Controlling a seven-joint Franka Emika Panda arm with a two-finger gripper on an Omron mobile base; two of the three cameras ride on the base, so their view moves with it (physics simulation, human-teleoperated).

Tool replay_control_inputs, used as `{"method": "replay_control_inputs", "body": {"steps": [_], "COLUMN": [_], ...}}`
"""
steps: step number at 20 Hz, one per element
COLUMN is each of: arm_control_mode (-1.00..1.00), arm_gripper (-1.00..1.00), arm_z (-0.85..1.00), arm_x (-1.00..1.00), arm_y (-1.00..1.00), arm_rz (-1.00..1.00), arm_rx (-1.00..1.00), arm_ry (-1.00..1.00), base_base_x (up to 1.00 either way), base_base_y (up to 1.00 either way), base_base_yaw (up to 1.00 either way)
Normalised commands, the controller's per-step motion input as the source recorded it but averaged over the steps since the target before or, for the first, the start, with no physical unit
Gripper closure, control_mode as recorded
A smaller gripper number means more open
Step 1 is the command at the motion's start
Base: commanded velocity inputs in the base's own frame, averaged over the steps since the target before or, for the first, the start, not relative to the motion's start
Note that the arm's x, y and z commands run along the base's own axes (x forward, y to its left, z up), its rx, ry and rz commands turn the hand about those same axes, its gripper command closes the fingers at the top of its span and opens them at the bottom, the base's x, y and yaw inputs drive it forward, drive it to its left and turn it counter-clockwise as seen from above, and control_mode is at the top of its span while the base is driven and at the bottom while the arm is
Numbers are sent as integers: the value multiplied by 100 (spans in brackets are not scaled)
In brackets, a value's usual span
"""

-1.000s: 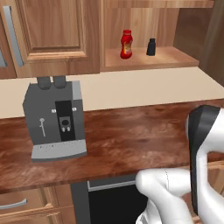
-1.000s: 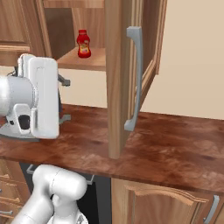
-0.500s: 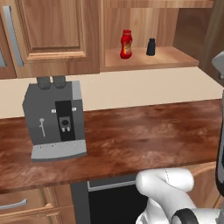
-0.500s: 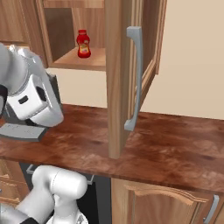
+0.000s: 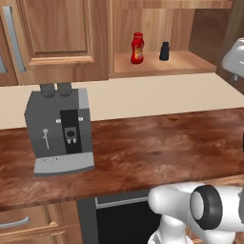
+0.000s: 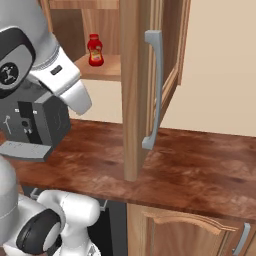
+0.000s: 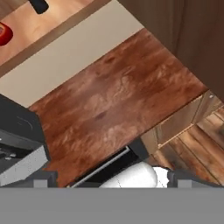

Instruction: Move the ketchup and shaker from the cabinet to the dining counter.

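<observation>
- Left base view: the ketchup (image 5: 137, 47) is standing upright on the open shelf of the cabinet (image 5: 62, 38), with the shaker (image 5: 164, 51) just beside it on its right, the two apart and not touching. Both are sitting well above the wall counter (image 5: 143, 152), where a grey coffee machine (image 5: 59, 128) is occupying the left part. A white piece of the arm is showing at the right edge, level with the shelf.
- Right base view: the ketchup (image 6: 95, 50) is showing on the same shelf, behind the arm's upper links. The open cabinet door (image 6: 137, 85) is standing edge-on towards the camera, its silver bar handle (image 6: 154, 90) facing right (a thing to steer round, I would judge). The coffee machine (image 6: 35, 125) is partly hidden behind the arm.
- Hand view: the gripper (image 7: 107, 180) is looking down over the counter with its finger tips spread as wide as they go, and nothing is sitting between them. The ketchup (image 7: 4, 34) and the shaker (image 7: 39, 5) are lying at the top left corner of this view, well apart from the tips, beyond the pale wall strip.
- The relation that matters: both bottles are lying up and away from the open, empty gripper, long axes vertical, so the hand is probably needing to rise and tip towards the shelf for a sideways grasp. The ketchup appears the likelier first pick, though that is a judgement.
</observation>
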Motion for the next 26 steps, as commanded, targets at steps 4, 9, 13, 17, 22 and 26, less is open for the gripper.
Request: {"method": "replay_control_inputs", "body": {"steps": [4, 9, 13, 17, 22, 26], "arm_control_mode": [-100, -100, -100, -100, -100, -100], "arm_gripper": [-100, -100, -100, -100, -100, -100], "arm_z": [0, -5, -25, -7, 0, 0], "arm_x": [44, 48, 35, 46, 56, 69], "arm_y": [0, 2, 1, -1, -1, 1], "arm_rz": [7, 3, 6, 10, 13, 9], "arm_rx": [-18, -19, -15, -2, 0, -1], "arm_ry": [0, -11, -33, -22, -5, 0], "base_base_x": [0, 0, 0, 0, 0, 0], "base_base_y": [0, 0, 0, 0, 0, 0], "base_base_yaw": [0, 0, 0, 0, 0, 0]}}
